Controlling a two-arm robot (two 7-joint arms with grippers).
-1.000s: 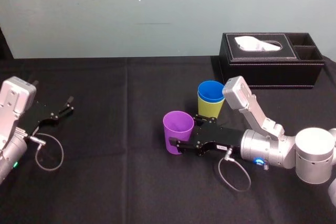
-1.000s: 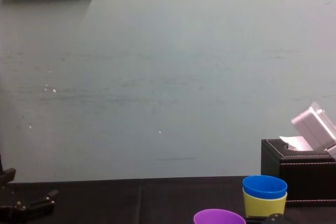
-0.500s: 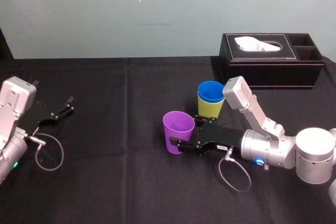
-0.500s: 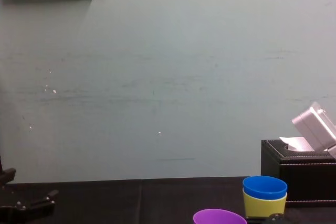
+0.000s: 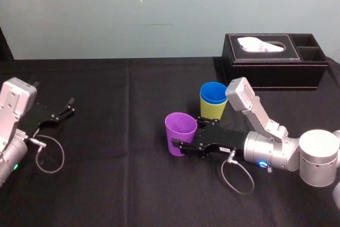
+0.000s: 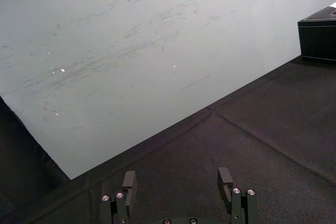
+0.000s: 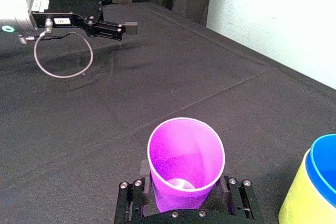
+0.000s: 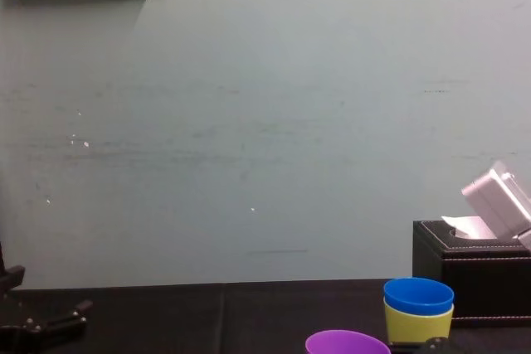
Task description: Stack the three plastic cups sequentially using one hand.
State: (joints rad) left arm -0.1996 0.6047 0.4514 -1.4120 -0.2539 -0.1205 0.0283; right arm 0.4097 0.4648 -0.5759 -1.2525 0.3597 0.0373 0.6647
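The purple cup (image 5: 180,130) stands upright on the black tablecloth (image 5: 117,147), seated between the fingers of the right gripper (image 5: 187,131). In the right wrist view those fingers (image 7: 146,178) press against its lower wall on either side, so the gripper appears clenched on the cup, low on its body. Just beyond the gripper's far finger stands the blue cup (image 5: 213,92), already nested in the yellow-green cup (image 5: 212,109), near but not touching the purple one. Farther out on that same side sits the black tissue box (image 5: 273,59). Well apart, out past the gripper's fingertips, the left gripper (image 5: 69,106) rests parked with its fingers spread and nothing between them. The step in hand looks like lifting the purple cup to drop it into the blue one. Doing it well likely calls for a gentle squeeze, since thin plastic may deform. It also means rising straight until the base clears the blue rim, centring over the opening, and keeping the cup level before lowering, so the pair is not knocked over.
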